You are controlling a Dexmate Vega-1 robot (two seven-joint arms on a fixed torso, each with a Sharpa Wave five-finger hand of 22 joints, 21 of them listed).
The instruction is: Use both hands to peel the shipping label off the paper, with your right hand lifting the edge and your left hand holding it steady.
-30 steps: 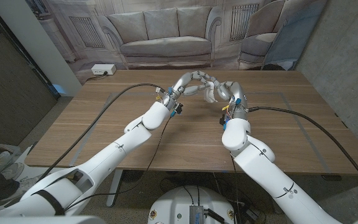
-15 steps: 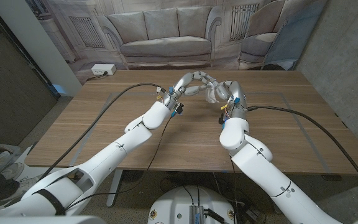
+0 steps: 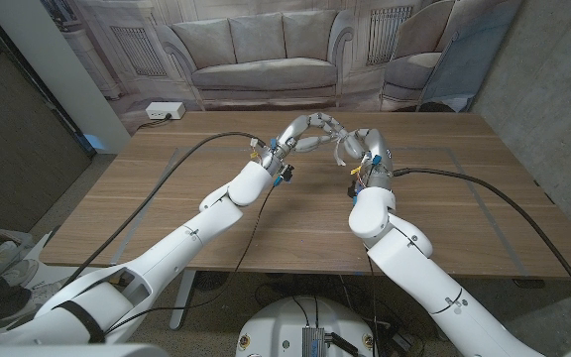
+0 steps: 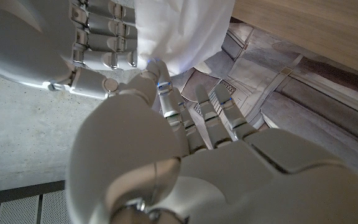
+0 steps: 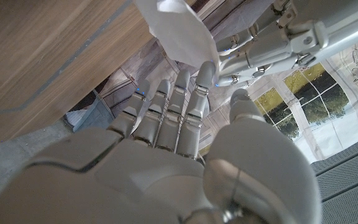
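Note:
A white paper sheet (image 3: 343,149) is held up above the far middle of the wooden table (image 3: 167,198), between my two hands. My left hand (image 3: 308,130) reaches in from the left, and its thumb and fingers (image 4: 158,74) pinch the paper (image 4: 179,28) at its edge. My right hand (image 3: 368,149) meets it from the right, fingertips (image 5: 199,73) on the paper (image 5: 182,34). A small flap (image 5: 169,6) stands off the sheet. I cannot tell the label from its backing. My right hand's fingers (image 4: 101,37) close on the same edge.
A white power strip (image 3: 162,111) lies at the table's far left corner. Black cables (image 3: 181,159) run along both arms over the tabletop. A backdrop printed with a sofa (image 3: 261,59) hangs behind the table, and a grey panel (image 3: 464,64) leans at the back right.
My right hand has turned slightly and its forearm has edged left, so less of the white paper shows between the hands. The left hand has hardly moved.

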